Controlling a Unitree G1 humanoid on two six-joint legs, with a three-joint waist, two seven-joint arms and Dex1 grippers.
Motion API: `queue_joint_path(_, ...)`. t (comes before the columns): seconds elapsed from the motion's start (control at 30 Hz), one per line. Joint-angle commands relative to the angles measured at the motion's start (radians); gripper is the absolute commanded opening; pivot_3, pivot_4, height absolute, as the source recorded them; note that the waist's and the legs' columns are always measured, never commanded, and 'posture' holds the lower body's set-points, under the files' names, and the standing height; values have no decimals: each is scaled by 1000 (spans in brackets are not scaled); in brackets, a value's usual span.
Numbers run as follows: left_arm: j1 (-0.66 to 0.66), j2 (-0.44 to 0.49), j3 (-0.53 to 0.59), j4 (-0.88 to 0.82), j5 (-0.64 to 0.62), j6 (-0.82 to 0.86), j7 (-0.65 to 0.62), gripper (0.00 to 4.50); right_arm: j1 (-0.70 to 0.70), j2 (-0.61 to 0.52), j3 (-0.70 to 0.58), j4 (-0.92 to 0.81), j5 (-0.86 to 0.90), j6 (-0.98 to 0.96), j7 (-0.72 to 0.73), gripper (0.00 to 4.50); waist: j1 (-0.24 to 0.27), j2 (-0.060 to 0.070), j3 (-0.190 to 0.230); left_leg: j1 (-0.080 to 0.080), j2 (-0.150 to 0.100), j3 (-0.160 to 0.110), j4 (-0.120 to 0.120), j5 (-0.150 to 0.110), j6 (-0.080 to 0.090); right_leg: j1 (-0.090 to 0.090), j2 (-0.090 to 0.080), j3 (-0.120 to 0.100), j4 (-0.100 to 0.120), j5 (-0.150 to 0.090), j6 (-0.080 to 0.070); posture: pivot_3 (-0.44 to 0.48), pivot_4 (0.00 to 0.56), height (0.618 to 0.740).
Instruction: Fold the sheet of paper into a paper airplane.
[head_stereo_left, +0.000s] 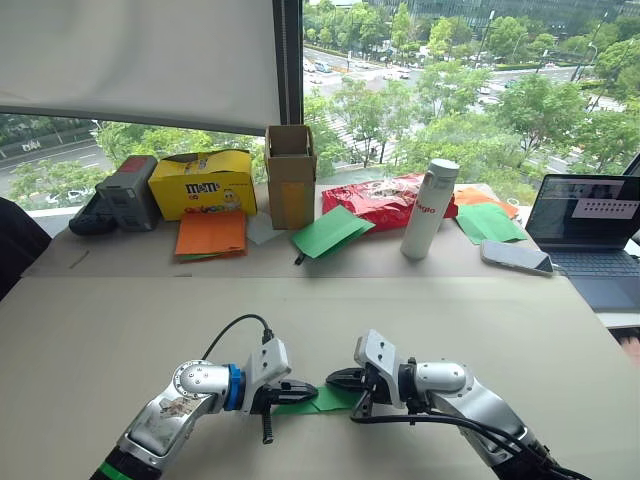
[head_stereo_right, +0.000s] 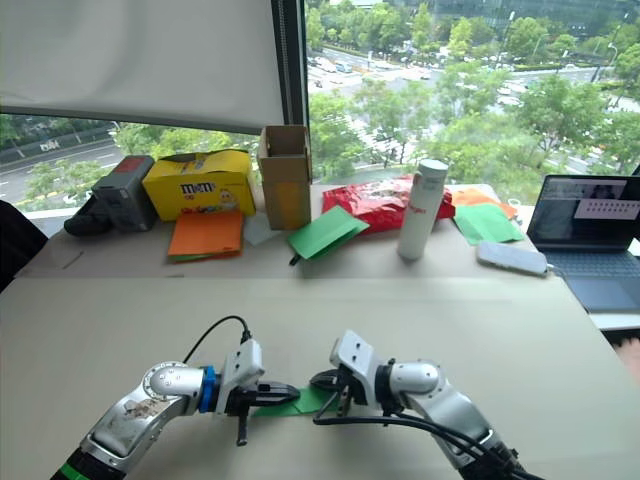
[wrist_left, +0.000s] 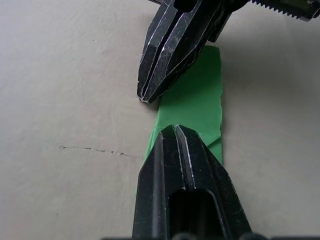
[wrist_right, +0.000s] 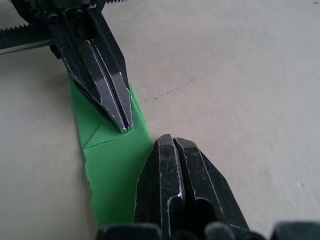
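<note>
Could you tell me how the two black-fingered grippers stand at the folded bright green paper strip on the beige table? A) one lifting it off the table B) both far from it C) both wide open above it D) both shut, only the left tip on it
D: the left gripper and right gripper each show fingers closed together, only the left one's tip resting on the folded bright green paper strip lying on the beige table.

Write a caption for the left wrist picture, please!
Two shut grippers, left and right, stand with tips close together at the folded green paper on the table.
</note>
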Motion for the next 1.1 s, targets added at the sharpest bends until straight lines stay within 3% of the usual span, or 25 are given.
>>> queue_joint_path(0.03,42,16,-39,40,20,61,-1,0,12,15,-27,-28,23,-5,-2,51,1,0,0,0,0,0,0,0,0,0,0,0,0,0,0,0,150,740)
queue_joint_path(0.7,41,17,-29,60,-13,78,-6,0,-30,-1,50,-7,-31,-5,71,51,0,1,1,-1,0,0,0,0,0,-1,1,0,0,1,-1,0,150,740)
queue_joint_path(0.9,42,26,-30,62,-14,76,-14,0,5,-38,100,56,-122,-31,57,51,1,1,0,-1,0,0,0,0,1,-1,1,0,0,0,-1,0,150,740)
queue_joint_path(1.1,35,32,-31,72,-13,76,-27,0,68,-79,62,34,-117,15,38,51,4,2,-1,0,0,0,0,0,1,0,1,0,0,0,-1,0,150,740)
